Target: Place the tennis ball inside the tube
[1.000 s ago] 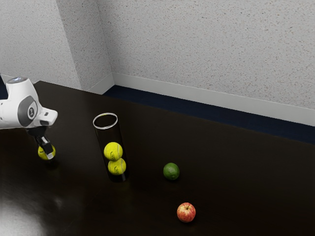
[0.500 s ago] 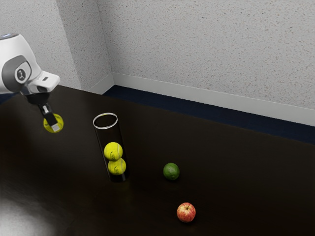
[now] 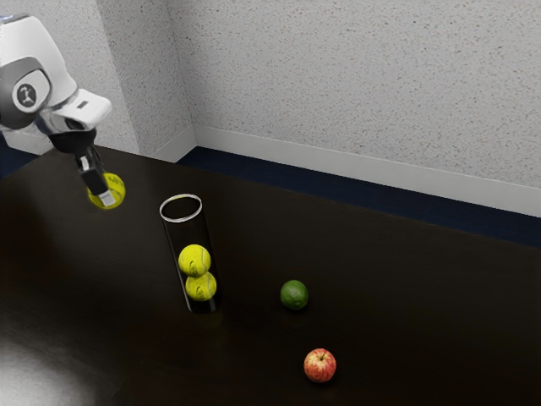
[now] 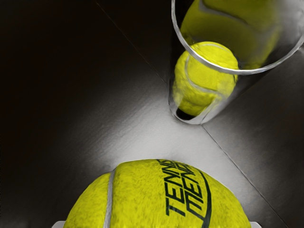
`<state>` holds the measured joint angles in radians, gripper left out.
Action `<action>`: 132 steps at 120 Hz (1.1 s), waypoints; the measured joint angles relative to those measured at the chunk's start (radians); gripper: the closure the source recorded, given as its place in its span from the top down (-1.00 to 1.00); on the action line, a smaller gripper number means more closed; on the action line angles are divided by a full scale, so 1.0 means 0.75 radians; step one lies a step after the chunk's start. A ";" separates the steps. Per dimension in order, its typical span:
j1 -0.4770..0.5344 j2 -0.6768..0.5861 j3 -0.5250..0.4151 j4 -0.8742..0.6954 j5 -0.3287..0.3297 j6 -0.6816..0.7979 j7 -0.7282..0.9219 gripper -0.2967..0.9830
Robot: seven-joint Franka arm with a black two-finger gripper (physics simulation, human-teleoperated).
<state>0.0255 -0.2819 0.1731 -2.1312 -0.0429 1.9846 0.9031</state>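
In the exterior view my gripper (image 3: pixel 103 191) is shut on a yellow tennis ball (image 3: pixel 112 185), held in the air above the table. The clear tube (image 3: pixel 182 222) with a pale rim stands upright on the exterior view's right of the held ball. Two tennis balls (image 3: pixel 195 260) are stacked inside it. From the wrist view, the held ball (image 4: pixel 156 197) has dark lettering on it, and slivers of the gripper (image 4: pixel 157 225) show at both its sides. Beyond it is the tube's open rim (image 4: pixel 223 70), with a ball (image 4: pixel 204 78) lower inside.
On the dark table (image 3: pixel 406 279), a green lime (image 3: pixel 294 295) lies to the exterior view's right of the tube. A red apple (image 3: pixel 320 365) sits closer to that view's lower edge. Pale walls (image 3: pixel 355 76) rise behind the table.
My gripper has lifted the ball off the table and carried it up, then somewhat toward the exterior view's right. The tube, its balls, the lime and the apple have stayed in place.
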 joint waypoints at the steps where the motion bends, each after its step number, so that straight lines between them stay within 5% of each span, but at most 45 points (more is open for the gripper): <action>1: -0.002 -0.002 -0.003 0.002 0.000 -0.001 0.000 0.03; 27: -0.058 -0.020 -0.080 0.072 -0.022 -0.031 -0.009 0.05; 70: -0.148 0.228 -0.080 0.237 -0.057 -0.047 -0.019 0.06; 105: -0.187 0.264 -0.077 0.246 -0.074 -0.051 -0.024 0.06; 132: -0.184 0.262 -0.077 0.244 -0.080 -0.060 -0.026 0.35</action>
<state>-0.1129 -0.0856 0.1151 -1.9485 -0.1031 1.9395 0.8832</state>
